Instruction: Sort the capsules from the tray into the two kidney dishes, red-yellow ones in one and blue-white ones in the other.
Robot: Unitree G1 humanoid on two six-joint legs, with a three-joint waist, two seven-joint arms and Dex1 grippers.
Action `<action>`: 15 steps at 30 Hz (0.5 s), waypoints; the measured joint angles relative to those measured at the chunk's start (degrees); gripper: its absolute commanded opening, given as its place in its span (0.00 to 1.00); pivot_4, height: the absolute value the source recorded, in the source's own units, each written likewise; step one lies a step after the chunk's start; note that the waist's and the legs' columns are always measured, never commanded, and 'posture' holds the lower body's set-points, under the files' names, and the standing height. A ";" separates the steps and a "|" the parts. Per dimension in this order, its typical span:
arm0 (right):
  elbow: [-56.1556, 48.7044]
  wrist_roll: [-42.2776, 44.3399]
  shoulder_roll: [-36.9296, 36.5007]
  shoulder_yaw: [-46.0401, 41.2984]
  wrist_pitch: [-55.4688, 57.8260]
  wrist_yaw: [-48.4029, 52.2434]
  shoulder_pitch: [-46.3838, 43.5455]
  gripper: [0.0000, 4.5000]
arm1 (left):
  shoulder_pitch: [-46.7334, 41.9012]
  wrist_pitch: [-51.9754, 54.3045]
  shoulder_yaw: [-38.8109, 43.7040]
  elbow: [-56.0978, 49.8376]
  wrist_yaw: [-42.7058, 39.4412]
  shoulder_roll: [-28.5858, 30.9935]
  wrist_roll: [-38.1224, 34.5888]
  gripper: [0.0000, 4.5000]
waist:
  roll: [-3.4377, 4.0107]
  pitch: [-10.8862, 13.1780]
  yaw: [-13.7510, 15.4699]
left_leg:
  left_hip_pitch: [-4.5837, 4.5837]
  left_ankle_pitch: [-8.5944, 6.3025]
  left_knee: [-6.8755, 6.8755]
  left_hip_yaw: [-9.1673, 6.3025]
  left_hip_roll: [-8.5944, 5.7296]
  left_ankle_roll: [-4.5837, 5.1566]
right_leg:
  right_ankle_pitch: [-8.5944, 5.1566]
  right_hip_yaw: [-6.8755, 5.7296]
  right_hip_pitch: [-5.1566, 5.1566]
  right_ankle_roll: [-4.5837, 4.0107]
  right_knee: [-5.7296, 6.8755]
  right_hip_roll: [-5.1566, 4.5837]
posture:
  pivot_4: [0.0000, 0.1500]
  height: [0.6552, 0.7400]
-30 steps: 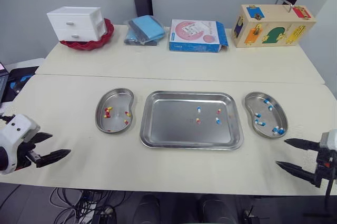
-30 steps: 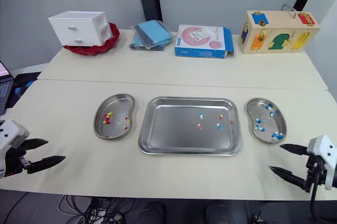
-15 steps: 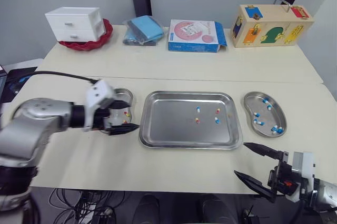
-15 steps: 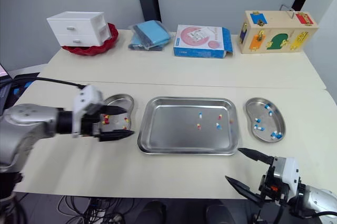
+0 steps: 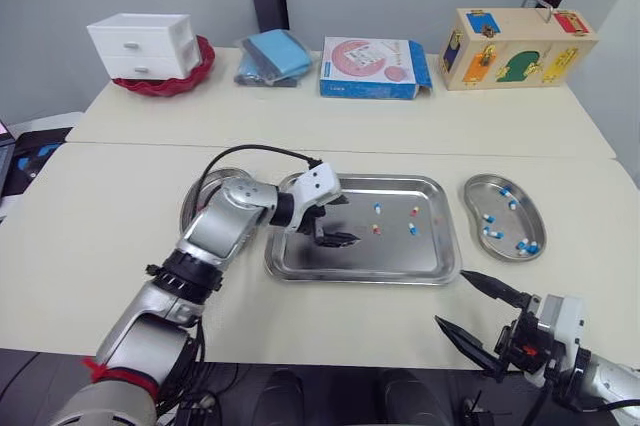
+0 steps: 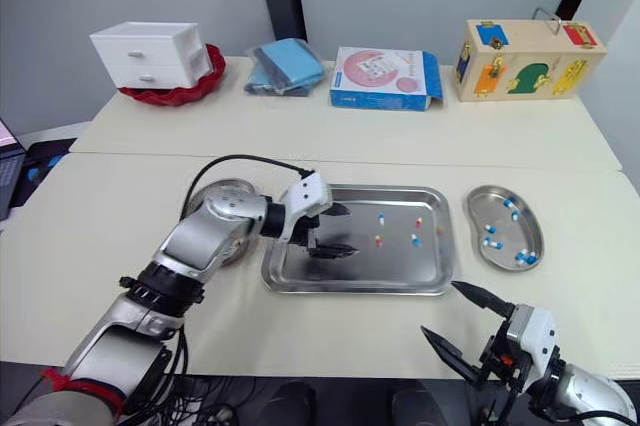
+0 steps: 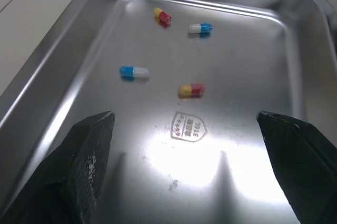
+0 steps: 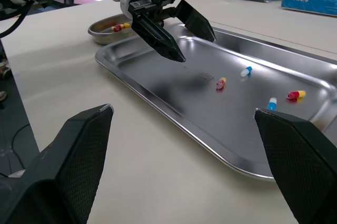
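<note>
Left claw (image 5: 345, 220): spread wide and empty, low over the tray's left half, fingers (image 7: 84, 166) aimed toward the tray's right end
Tray (image 5: 330, 262): four capsules lie loose in its right half, all ahead of the left claw's tips, none between them yet
Nearest capsule: red-yellow one (image 7: 191, 90), straight ahead of the left claw, close to its centre line, untouched
Its long axis: lies across the claw's line of reach, roughly along the line from finger to finger; I judge that closing as things stand would take it end to end, while a turn of the wrist would give a pinch across its width
Next nearest: blue-white one (image 7: 134, 72), beside the red-yellow one, nearer the tray's far rim
Far pair: second red-yellow (image 7: 162, 16) and second blue-white (image 7: 200, 28), closer to the tray's right end
Right claw (image 5: 455, 299): spread and empty, off the tray past its near right corner, over bare bench (image 5: 120, 196); farther from every capsule than the left claw
Left dish (image 8: 105, 36): just off the tray's left end, holds red-yellow ones; the likely drop for the nearest capsule
Right dish (image 5: 468, 196): just off the tray's right end, holds blue-white ones
</note>
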 measured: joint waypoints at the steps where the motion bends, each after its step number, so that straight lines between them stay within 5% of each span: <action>1: -0.38 -0.31 0.22 0.13 -0.11 -0.64 0.30 1.00 | -0.45 -1.00 -0.11 1.52 0.03 -1.49 0.68 0.99 | 0.00 0.00 -0.01 | 0.00 0.00 0.00 0.01 0.00 0.00 | 0.00 0.00 0.00 0.00 0.00 0.00 | 1.00 1.00; 13: -1.47 -1.06 0.41 1.76 -1.70 -4.52 2.14 1.00 | -2.71 -6.50 -2.16 9.58 -0.29 -6.84 5.83 0.99 | 0.01 0.00 0.06 | -0.01 0.00 0.00 0.00 -0.01 0.00 | 0.00 0.00 0.00 0.00 0.00 0.00 | 1.00 1.00; 15: -1.48 -1.17 0.40 1.78 -2.21 -4.90 2.26 1.00 | -2.70 -6.79 -2.18 10.40 -0.57 -7.18 6.06 0.90 | 0.01 -0.01 0.06 | -0.01 0.00 0.00 -0.01 -0.01 0.00 | 0.00 -0.01 0.00 0.00 0.01 0.00 | 1.00 1.00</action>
